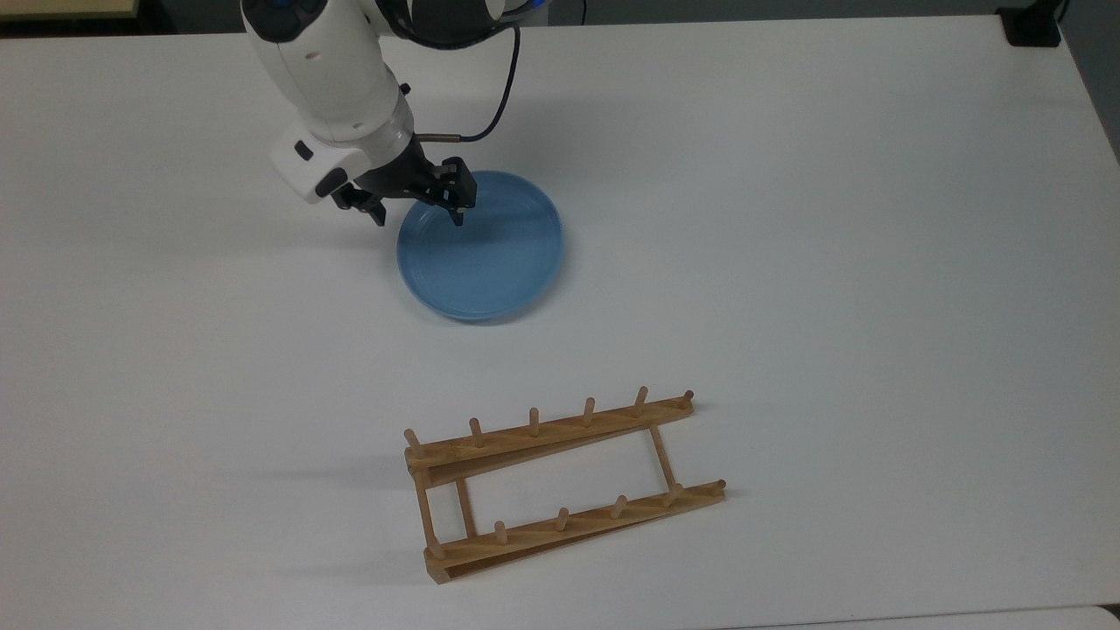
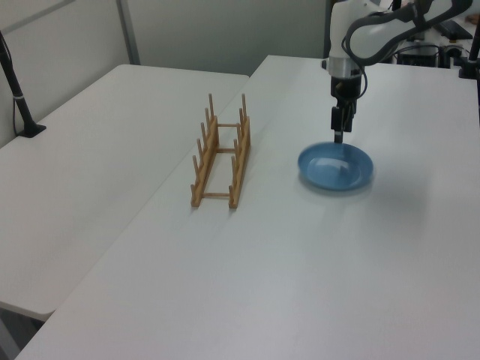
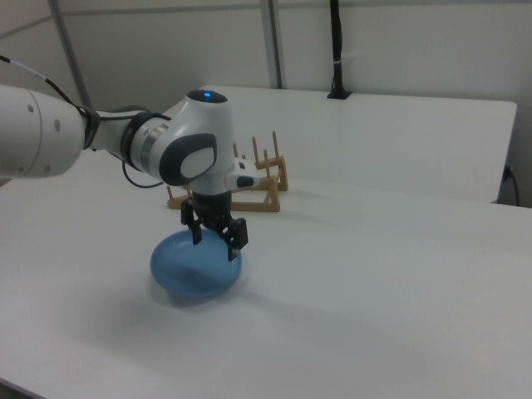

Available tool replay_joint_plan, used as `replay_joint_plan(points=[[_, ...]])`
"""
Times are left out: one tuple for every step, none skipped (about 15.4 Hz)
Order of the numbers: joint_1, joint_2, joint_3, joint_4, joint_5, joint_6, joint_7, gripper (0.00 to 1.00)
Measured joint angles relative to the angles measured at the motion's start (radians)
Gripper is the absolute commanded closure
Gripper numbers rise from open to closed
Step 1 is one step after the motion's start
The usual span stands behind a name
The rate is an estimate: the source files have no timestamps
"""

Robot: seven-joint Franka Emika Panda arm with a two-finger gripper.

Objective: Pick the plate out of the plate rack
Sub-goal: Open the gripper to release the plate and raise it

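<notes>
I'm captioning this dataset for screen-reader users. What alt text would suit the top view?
A light-blue plate lies flat on a white table, with the robot arm's open hand hovering over its rim at the top view's upper left. An empty wooden plate rack stands apart from it, lower in the picture.

In the right view's middle, the plate rack (image 3: 249,184) is partly covered by the white arm (image 3: 187,154). The arm is cut off at the top view's upper edge and the right view's left edge.
</notes>
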Motion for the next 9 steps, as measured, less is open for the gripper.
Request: replay_joint_plan(points=[[0.000, -0.006, 0.000, 0.017, 0.000, -0.003, 0.012, 0.00], [0.001, -0.014, 0.000, 0.045, 0.000, -0.027, 0.025, 0.00], [0.001, -0.022, 0.001, 0.090, 0.000, -0.077, 0.040, 0.00], [0.002, -0.032, 0.002, 0.144, 0.000, -0.142, 0.060, 0.00], [0.005, -0.043, 0.003, 0.192, -0.002, -0.204, 0.090, 0.00], [0.009, -0.055, 0.004, 0.237, -0.012, -0.258, 0.134, 0.00], [0.014, -0.067, 0.005, 0.272, -0.024, -0.295, 0.183, 0.00], [0.019, -0.081, 0.006, 0.298, -0.036, -0.322, 0.227, 0.00], [0.022, -0.099, 0.009, 0.314, -0.042, -0.344, 0.258, 0.00]])
